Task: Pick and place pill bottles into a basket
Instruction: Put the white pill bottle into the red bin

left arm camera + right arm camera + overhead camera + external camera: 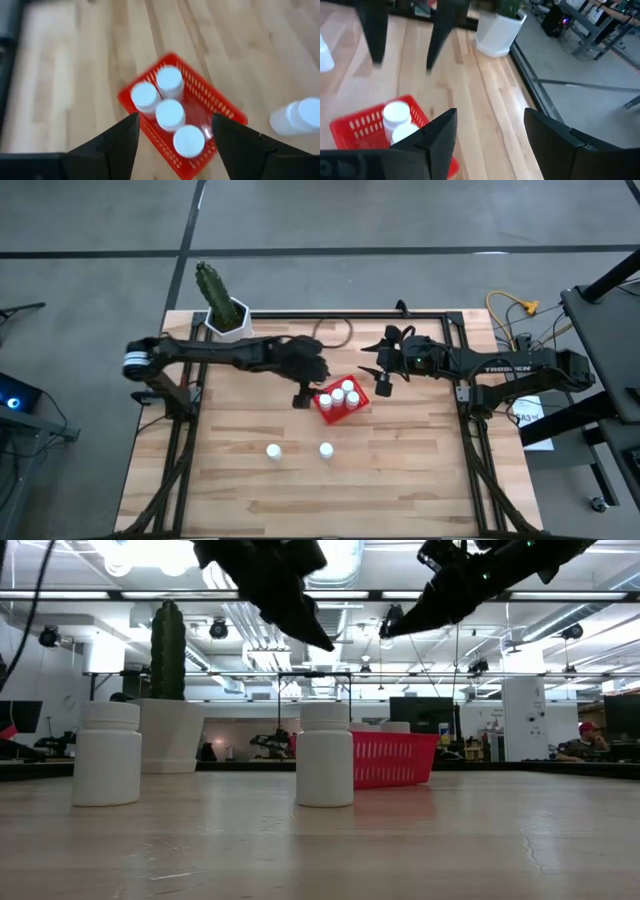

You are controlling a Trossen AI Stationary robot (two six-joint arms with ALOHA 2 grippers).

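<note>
The red basket [341,402] stands on the wooden table near its middle, with several white pill bottles [170,114] upright inside it. Two more pill bottles [273,451] [326,450] stand on their bases on the table, nearer its front edge. My left gripper [305,394] hangs open above the basket's left side, its fingers [125,135] apart and nothing between them. My right gripper [381,377] is open too, in the air just to the right of the basket and beyond it; its wrist view shows the gripper [490,114] with nothing between its fingers.
A white hexagonal pot with a cactus [224,308] stands at the table's far left corner. Black frame rails [184,430] run along the table's edges. A cable loop [335,330] lies near the far edge. Bare wood lies along the front and at the right.
</note>
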